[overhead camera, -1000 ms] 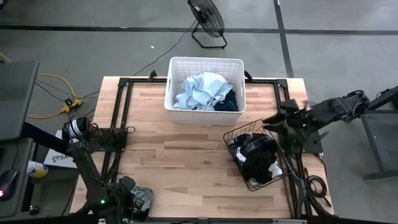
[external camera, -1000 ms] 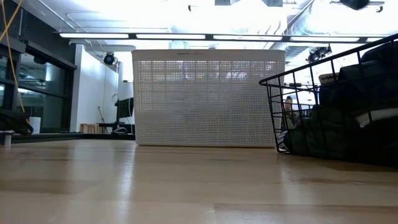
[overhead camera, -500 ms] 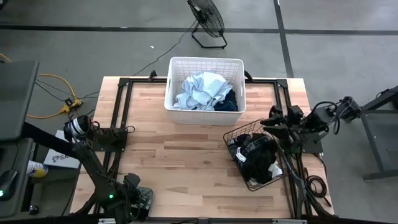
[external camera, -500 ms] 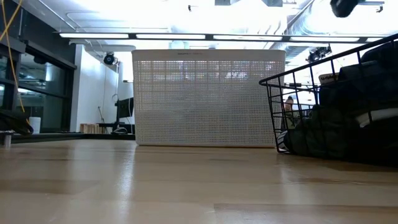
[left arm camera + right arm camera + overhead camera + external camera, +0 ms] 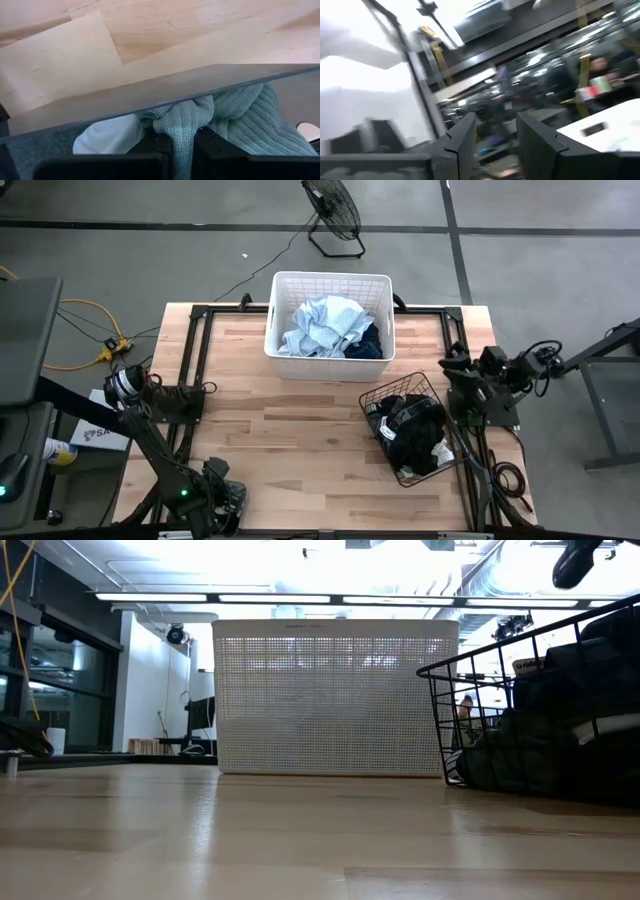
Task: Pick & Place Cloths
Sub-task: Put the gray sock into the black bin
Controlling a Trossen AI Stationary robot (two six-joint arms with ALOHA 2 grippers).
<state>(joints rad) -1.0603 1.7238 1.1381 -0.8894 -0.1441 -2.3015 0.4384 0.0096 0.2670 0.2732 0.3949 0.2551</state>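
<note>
My left gripper (image 5: 224, 500) is at the table's near edge, left of the middle, shut on a sage green knit cloth (image 5: 235, 115). A white piece of fabric (image 5: 107, 140) shows beside the cloth. A light blue cloth (image 5: 322, 325) and a dark navy one (image 5: 368, 338) lie in the white laundry basket (image 5: 330, 280) at the far middle. Black cloths (image 5: 415, 435) fill the black wire basket (image 5: 385, 390) at the right. My right gripper (image 5: 495, 135) is open and empty, raised by the table's right edge (image 5: 452, 370). My left gripper pinches a bunched fold of the sage green cloth (image 5: 182, 132) between its two fingers. The rest of the cloth spreads out past the fingers, in a grey bin just inside the table's near edge.
Bare wood table top (image 5: 290, 440) lies between the two baskets and the near edge. Black frame rails (image 5: 195, 360) run along the left and right sides. In the low view the wire basket (image 5: 540, 710) stands in front of the white basket (image 5: 335, 695).
My right arm has folded back toward the table's right edge and turned, its gripper staying high and empty. My left gripper has kept its hold on the sage green cloth at the near edge.
</note>
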